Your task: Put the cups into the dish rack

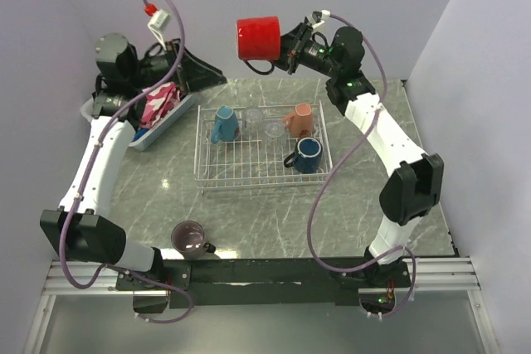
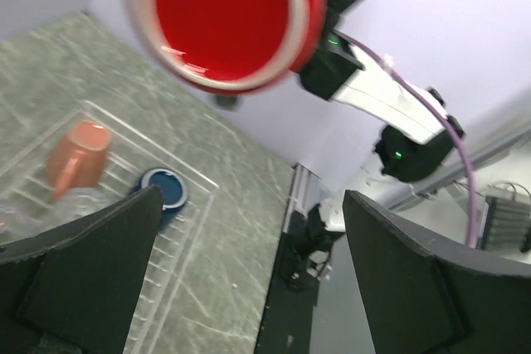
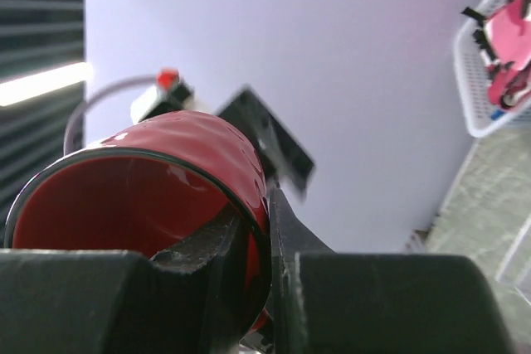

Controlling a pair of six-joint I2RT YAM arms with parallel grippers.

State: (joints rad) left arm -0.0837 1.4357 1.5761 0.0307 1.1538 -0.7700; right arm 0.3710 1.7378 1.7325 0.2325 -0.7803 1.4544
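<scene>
The right gripper [image 1: 292, 46] is clamped almost shut on the wall of the glossy red ceramic mug [image 1: 260, 37]. One finger is set inside the bowl and the other against the outer wall, so the mug is pinched by its rim. A rim pinch is probably chosen because the body is too wide to be spanned. The mug is held on its side, raised above the far edge of the white wire-grid dish rack [image 1: 241, 170], with its base turned toward the left arm.

The left gripper [image 1: 197, 70] is spread wide and nothing is held in it. It is aimed at the mug's base from beyond the rack's far-left corner (as it would be for a handover).

Inside the rack, a light blue mug [image 1: 224, 124] is lodged at the far left, two small clear glasses [image 1: 264, 122] beside it, a salmon mug [image 1: 299, 118] at the far right and a navy mug [image 1: 307, 155] at the near right. A mauve mug [image 1: 191, 238] is left upright well outside the rack's near-left corner, not yet loaded. A white plastic basket [image 1: 141, 134] with pink cloth is set left of the rack.
</scene>
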